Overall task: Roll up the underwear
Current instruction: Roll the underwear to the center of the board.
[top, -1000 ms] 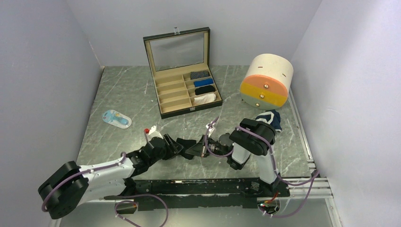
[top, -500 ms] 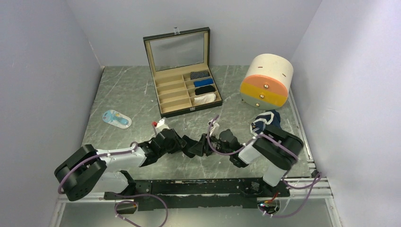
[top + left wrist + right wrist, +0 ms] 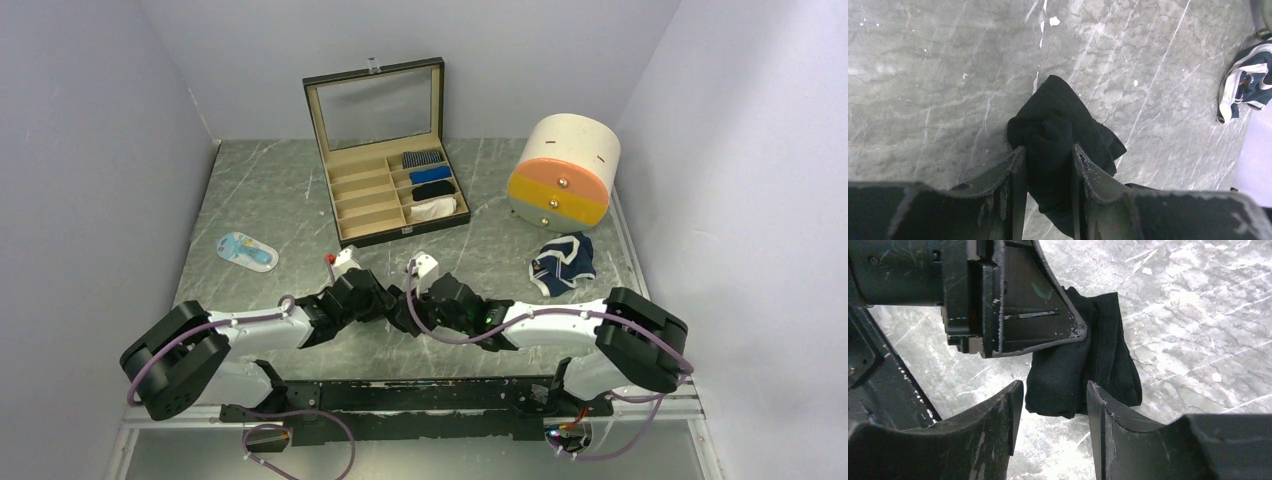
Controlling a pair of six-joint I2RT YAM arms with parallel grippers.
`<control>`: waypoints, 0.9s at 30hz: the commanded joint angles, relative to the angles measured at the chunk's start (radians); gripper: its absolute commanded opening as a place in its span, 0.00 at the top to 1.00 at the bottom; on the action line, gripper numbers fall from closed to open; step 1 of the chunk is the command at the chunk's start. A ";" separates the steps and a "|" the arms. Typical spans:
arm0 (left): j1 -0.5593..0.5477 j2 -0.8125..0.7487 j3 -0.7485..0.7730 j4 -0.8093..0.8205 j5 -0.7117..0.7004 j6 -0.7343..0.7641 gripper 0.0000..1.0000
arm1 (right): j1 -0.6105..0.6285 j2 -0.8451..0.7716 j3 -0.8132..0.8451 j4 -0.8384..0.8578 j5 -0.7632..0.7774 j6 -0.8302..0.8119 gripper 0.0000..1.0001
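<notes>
The black underwear [image 3: 1058,125] hangs bunched between the fingers of my left gripper [image 3: 1048,150], which is shut on it just above the marble table. In the right wrist view the same black bundle [image 3: 1083,375] hangs from the left gripper's finger [image 3: 1033,315]. My right gripper [image 3: 1054,385] is open, its fingertips just short of the bundle's lower end and not touching it. In the top view both grippers meet at the table's near middle, left [image 3: 388,300] and right [image 3: 420,303]. The navy underwear with white trim [image 3: 563,262] lies crumpled at the right; it also shows in the left wrist view [image 3: 1245,80].
An open compartment box [image 3: 362,205] with several rolled cloths stands at the back centre. A round drawer unit [image 3: 562,172] stands at the back right, just behind the navy underwear. A small blue and white item [image 3: 247,250] lies at the left. Walls close in three sides.
My right arm has shifted its elbow and opened its gripper beside the black underwear, uncovering the navy one. My left gripper moved slightly forward with the black underwear.
</notes>
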 commanded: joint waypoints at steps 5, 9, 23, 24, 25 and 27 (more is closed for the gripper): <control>0.001 0.050 -0.023 -0.131 0.001 0.035 0.63 | 0.089 0.082 0.102 -0.077 0.189 -0.089 0.47; 0.002 0.047 -0.031 -0.125 0.004 0.032 0.62 | 0.103 0.124 0.108 -0.062 0.199 -0.086 0.50; 0.002 -0.131 -0.075 -0.115 0.055 0.018 0.32 | -0.093 0.114 -0.178 0.407 -0.366 0.198 1.00; 0.002 -0.162 -0.081 -0.116 0.063 0.020 0.30 | -0.105 0.126 -0.198 0.450 -0.403 0.228 1.00; 0.002 -0.194 -0.090 -0.112 0.068 0.020 0.29 | -0.119 0.139 -0.217 0.497 -0.436 0.261 1.00; 0.003 -0.264 -0.113 -0.093 0.082 0.018 0.24 | -0.145 0.180 -0.256 0.610 -0.492 0.331 1.00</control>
